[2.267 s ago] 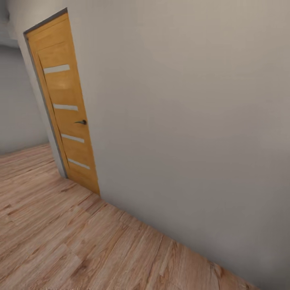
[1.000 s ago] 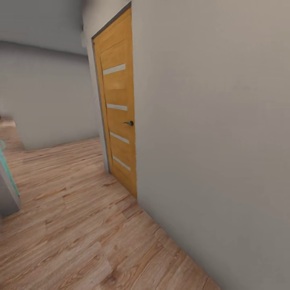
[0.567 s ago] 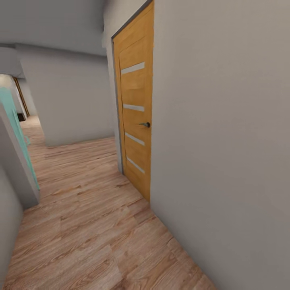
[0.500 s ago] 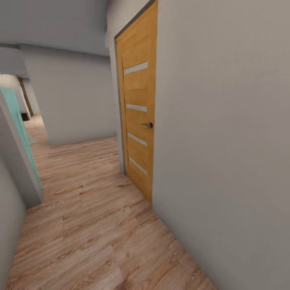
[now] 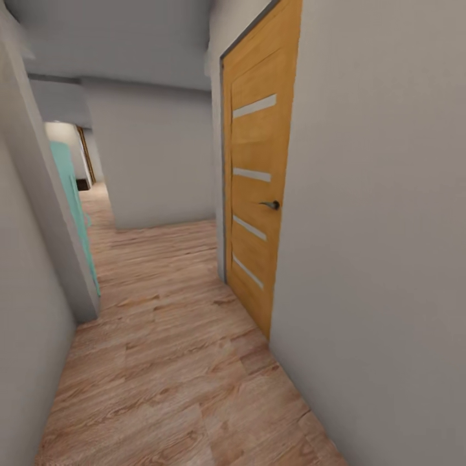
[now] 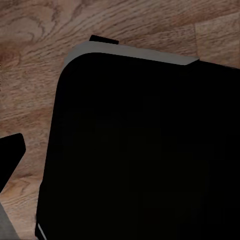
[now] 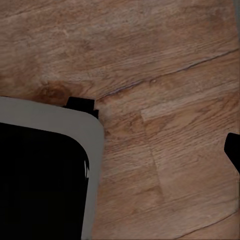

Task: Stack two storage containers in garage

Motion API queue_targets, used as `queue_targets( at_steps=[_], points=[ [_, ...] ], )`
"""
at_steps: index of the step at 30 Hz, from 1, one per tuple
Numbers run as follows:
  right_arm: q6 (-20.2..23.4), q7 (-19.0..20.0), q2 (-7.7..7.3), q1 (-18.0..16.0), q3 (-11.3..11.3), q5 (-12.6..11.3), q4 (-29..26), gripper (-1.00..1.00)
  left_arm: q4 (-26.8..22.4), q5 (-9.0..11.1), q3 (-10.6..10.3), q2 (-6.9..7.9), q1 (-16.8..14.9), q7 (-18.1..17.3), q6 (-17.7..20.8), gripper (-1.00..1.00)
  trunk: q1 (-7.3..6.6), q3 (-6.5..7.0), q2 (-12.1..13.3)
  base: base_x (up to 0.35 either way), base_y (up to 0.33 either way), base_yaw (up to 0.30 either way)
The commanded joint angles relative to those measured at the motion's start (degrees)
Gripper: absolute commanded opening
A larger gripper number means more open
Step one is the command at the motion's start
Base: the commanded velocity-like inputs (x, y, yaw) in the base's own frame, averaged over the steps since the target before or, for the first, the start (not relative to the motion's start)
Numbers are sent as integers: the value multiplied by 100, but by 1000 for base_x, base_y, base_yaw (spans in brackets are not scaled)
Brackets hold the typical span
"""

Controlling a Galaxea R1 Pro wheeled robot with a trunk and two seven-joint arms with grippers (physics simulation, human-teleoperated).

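Note:
The two storage containers are out of view, and so is the garage. I stand in a narrow hallway on light wood planks (image 5: 168,362). A wooden door with glass slits (image 5: 259,194) is shut in the wall on the right, its dark handle (image 5: 270,204) facing the hall. My left gripper (image 6: 120,150) hangs over my dark base, one black fingertip (image 6: 11,150) at the picture's edge, holding nothing. My right gripper (image 7: 120,147) hangs over the planks with one fingertip (image 7: 233,147) at the edge, also holding nothing.
A plain grey wall (image 5: 388,259) runs close on the right and another wall (image 5: 26,310) on the left. A teal panel (image 5: 72,194) stands past the left wall's corner. A grey wall (image 5: 155,162) closes the hall ahead, with an opening (image 5: 87,175) to its left.
The head view has swung left: the wooden door has slid from the picture's left to its right, and the hallway, left wall and teal panel have come into view.

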Motion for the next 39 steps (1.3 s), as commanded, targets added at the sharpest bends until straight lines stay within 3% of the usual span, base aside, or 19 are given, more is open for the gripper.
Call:
queue_targets(
  at_steps=[1,33,39],
  points=[
    [-34,11,1,-7,48,-55,18,100,0,11,42,-3,-2,2,-13,100,2,-5,-3,247,0,276],
    [-34,11,34,-7,24,-119,21,100,0,14,42,-4,-2,4,-4,100,2,-5,-3,250,0,275],
    [-20,19,26,-7,22,-118,20,100,0,20,35,-4,-2,10,22,100,2,-5,-3,306,0,119]
  ],
)
